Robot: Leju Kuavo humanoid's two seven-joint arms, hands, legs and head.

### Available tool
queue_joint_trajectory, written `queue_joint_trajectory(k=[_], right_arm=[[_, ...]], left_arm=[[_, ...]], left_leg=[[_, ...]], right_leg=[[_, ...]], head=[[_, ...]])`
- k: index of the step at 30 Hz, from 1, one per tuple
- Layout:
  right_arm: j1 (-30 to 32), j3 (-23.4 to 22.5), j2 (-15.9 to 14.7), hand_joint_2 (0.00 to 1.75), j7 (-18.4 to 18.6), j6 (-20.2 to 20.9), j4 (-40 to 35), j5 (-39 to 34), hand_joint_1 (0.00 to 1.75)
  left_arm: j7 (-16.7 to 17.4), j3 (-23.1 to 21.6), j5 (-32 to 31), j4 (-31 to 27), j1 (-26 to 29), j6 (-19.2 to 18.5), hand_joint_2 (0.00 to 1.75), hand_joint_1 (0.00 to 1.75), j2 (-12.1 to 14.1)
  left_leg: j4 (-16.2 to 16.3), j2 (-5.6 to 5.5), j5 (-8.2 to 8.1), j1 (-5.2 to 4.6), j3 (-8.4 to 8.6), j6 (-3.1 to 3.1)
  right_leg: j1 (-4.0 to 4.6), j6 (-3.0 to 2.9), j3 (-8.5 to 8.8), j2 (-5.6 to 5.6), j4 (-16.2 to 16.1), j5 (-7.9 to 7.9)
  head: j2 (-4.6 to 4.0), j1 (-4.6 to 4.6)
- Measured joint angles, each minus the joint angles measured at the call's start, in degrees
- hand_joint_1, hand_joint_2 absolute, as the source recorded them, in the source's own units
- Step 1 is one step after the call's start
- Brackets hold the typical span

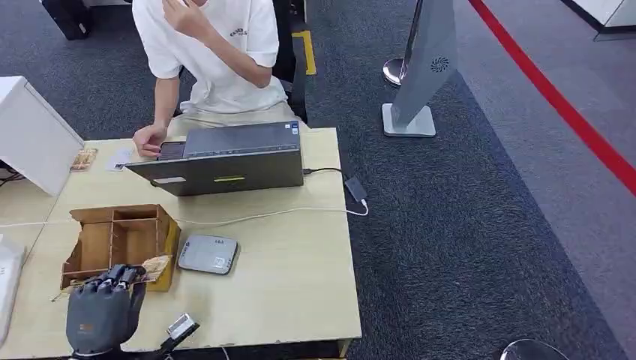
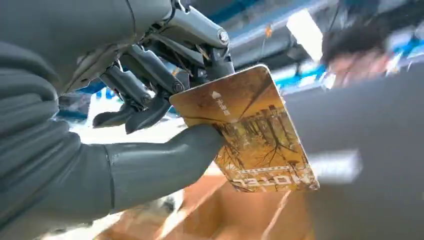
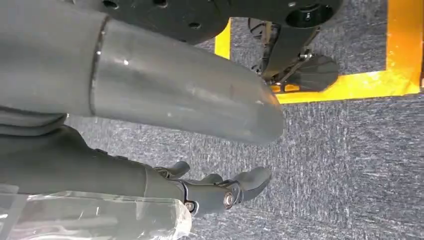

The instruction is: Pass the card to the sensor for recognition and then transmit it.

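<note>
Fingers [image 2: 150, 80] and thumb of my left hand [image 1: 101, 311] pinched the card [image 2: 250, 135] between them. From the head view, that hand sat low at the near edge of the table [image 1: 300, 285], just in front of the wooden box [image 1: 120, 240], with the card's pale edge [image 1: 155, 266] peeking out beside the box's near corner. The grey sensor [image 1: 208, 253] lay flat on the table just to the right of the box, so it was to the right of my left hand and a little farther out, near it but not touching. Beyond it stood a laptop [image 1: 225, 161], and a person [image 1: 210, 52] sat behind that with one hand resting by it. In the left wrist view, the card stuck out past my thumb, its long axis running away from the palm, most of its printed face free. I judged the coming move to be a short carry rightward to bring that free end over the sensor, and my left hand was plainly the nearer one. In the right wrist view, my right hand [image 3: 215, 192] hung over the carpet [image 3: 350, 165], fingers loosely apart and holding nothing.
</note>
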Motion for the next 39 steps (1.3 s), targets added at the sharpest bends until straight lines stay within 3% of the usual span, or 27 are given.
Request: queue_joint_trajectory(k=[4, 12, 16, 18, 23, 25, 28, 34, 39], right_arm=[[0.0, -0.63, 0.0, 0.0, -0.09, -0.07, 0.02, -0.7, 0.0], [0.01, -1.36, 0.0, 0.0, -0.11, 0.02, 0.0, -0.98, 0.0], [-0.09, -1.38, -0.02, 0.0, -0.24, 0.5, 0.0, 0.0, 0.0], [-0.08, -1.27, -0.02, 0.0, -0.17, 0.94, 0.0, 1.03, 0.0], [-0.84, -0.16, -0.02, 0.0, 1.16, 1.84, 0.0, 3.91, 0.0], [-1.16, 0.57, -0.02, 0.0, 1.86, 2.1, 0.02, 4.77, 0.0], [-1.65, 1.95, -0.02, 0.0, 3.56, 2.14, 0.02, 6.34, 0.0], [-1.41, 3.41, -0.02, 0.0, 4.52, 2.05, 0.07, 7.06, 0.0], [-1.38, 3.52, -0.02, 0.0, 4.55, 2.05, 0.09, 7.1, 0.0]], left_arm=[[3.12, -10.16, -3.64, -9.12, 0.24, -2.31, 1.75, 1.75, 2.75], [4.41, -17.76, -3.73, -15.4, -0.47, -2.58, 1.75, 1.75, 5.7], [9.81, -20.51, -3.02, -16.58, -6.93, -5.6, 1.75, 1.75, 6.99], [11.75, -20.47, -1.92, -15.92, -13.22, -8.4, 1.75, 1.75, 7.04], [12.05, -16.26, -2.48, -4.32, -28.83, -10.36, 1.75, 1.75, 7.41], [12.67, -14.15, -3.93, 2.04, -33.77, -9.35, 1.75, 1.75, 7.63], [11.49, -8.77, -4.26, 18.03, -42.57, -4.17, 1.75, 1.75, 8.96], [12.41, -4.43, -5.29, 31.32, -47.05, -2.25, 1.75, 1.75, 9.88], [12.52, -3.62, -5.44, 35.46, -48.01, -2.16, 1.75, 1.75, 9.92]], left_leg=[[0.0, 0.01, -0.01, -0.01, -0.01, 0.0], [0.0, 0.0, 0.0, 0.0, 0.02, 0.0], [0.0, -0.13, 0.09, 0.01, 0.01, -0.02], [0.01, -0.25, 0.27, 0.01, -0.06, 0.0], [0.0, -0.34, 0.5, 0.01, -0.09, -0.08], [0.0, -0.33, 0.56, 0.01, -0.1, -0.11], [0.0, -0.11, 0.62, 0.02, -0.04, -0.2], [-0.02, -0.09, 0.62, 0.03, -0.19, -0.21], [-0.02, -0.1, 0.61, 0.02, -0.28, -0.21]], right_leg=[[-0.01, 0.0, 0.02, 0.02, 0.0, 0.0], [0.0, 0.0, -0.01, 0.02, 0.0, 0.0], [0.0, -0.01, 0.06, -0.1, 0.02, 0.02], [0.01, -0.01, 0.03, -0.23, 0.02, 0.06], [0.01, -0.14, 0.01, -0.31, 0.06, 0.33], [0.02, -0.13, -0.02, -0.31, 0.08, 0.37], [0.01, -0.2, -0.09, -0.02, 0.17, 0.45], [0.03, -0.21, -0.23, 0.01, 0.17, 0.42], [0.02, -0.2, -0.31, 0.01, 0.14, 0.42]], head=[[0.0, 0.0], [0.0, 0.0], [0.0, 0.0], [0.0, 0.02], [0.0, 0.02], [0.0, 0.02], [0.0, 0.0], [0.0, 0.0], [0.0, 0.0]])
